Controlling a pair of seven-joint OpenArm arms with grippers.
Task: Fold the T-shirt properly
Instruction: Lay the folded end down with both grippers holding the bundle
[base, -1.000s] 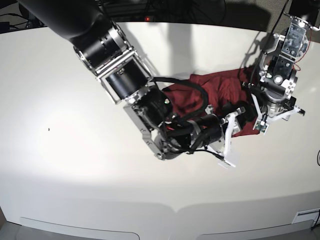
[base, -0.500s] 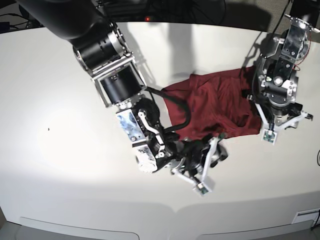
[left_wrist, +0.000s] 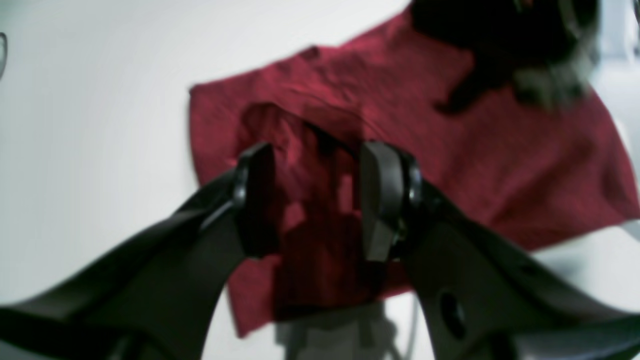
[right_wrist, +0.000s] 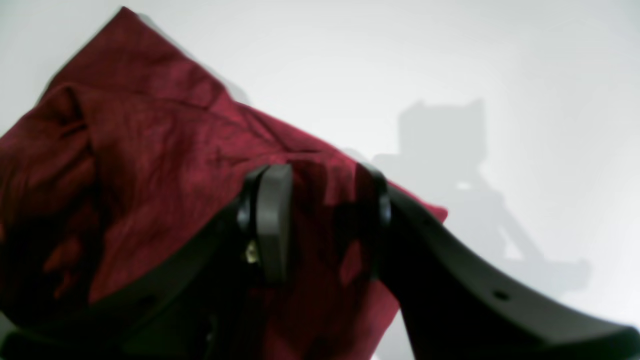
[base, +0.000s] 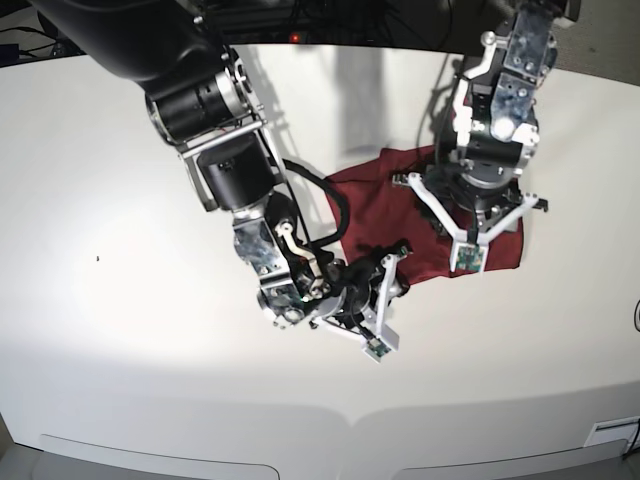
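You have two arms over the white worktop, and one T-shirt on it. The shirt is a dark red, wrinkled bundle lying flat toward the far right of the base view, folded down to a compact, roughly four-sided patch.

Your right arm reaches in from the upper left of the base view, slanting down across the worktop with its wrist bent toward the shirt's near edge. Its gripper hangs at that near edge. In the right wrist view, the right gripper has its two fingers standing apart with a clear gap, and red cloth shows through that gap and below it. You cannot tell from this blurred view whether the pads touch the fabric; nothing looks pinched.

Your left arm comes down from the top right of the base view, nearly upright, directly above the shirt's right half. Its gripper points down at the cloth. In the left wrist view, the left gripper also has its fingers spread, with shirt fabric and their shadow visible between them, nothing clamped. That view shows the shirt's edge against the bare worktop on the left, and a dark blurred part of the other arm at the top right.

Count: two arms, two grippers, one shirt.
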